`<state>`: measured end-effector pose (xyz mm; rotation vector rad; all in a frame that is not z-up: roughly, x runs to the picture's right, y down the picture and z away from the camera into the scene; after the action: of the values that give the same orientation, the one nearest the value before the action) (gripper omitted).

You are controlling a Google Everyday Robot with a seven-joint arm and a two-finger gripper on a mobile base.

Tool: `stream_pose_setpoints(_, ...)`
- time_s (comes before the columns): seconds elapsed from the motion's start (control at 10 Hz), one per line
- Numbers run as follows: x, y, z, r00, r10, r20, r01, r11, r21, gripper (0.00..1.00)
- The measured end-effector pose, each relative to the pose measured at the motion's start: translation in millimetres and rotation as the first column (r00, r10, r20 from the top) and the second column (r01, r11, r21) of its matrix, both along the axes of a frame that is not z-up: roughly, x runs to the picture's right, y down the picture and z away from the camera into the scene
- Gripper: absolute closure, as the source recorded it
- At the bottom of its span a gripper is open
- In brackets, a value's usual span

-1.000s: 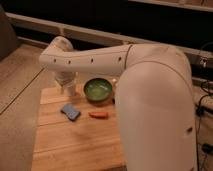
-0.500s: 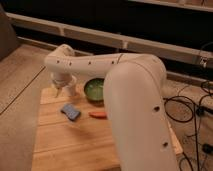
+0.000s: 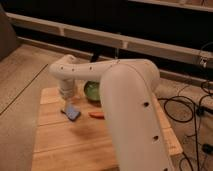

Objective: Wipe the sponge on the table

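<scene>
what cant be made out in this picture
Camera view:
- gripper, just above-left of the sponge: whether it touches it cannot be told.
- green bowl: right side hidden by the arm.
- orange piece: right end behind the arm.
- table: right part covered by the arm, bottom cut by the frame edge.

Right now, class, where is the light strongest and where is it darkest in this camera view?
Camera view: warm light is brightest on the white arm and the light-brown wooden plank table; the dark background gets little light; the claw, low by the small flat blue-grey sponge, sits in dimmer shade under the arm.
</scene>
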<state>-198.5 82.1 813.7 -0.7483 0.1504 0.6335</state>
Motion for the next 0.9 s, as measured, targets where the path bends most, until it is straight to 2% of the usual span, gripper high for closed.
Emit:
stream_pose_setpoints(0.2,-2.9,-2.3,-1.7,1.0,-0.001,0.005,0.001,1.0,0.008,0.35)
stream_pose_setpoints(0.4,-16.3,-35.2,-15.8,0.998,0.001,0.059,-0.007,0.9948,0.101,0.35)
stream_pose_setpoints(0.5,-23.6,-43.6,-19.7,0.996,-0.009,0.085,-0.003,0.9912,0.132,0.35)
stream_pose_setpoints(0.7,-41.1,-42.3,-25.9,0.99,-0.033,0.141,0.009,0.9866,0.163,0.35)
stream_pose_setpoints(0.9,-40.3,-36.2,-22.1,0.988,-0.05,0.147,0.025,0.9856,0.167,0.35)
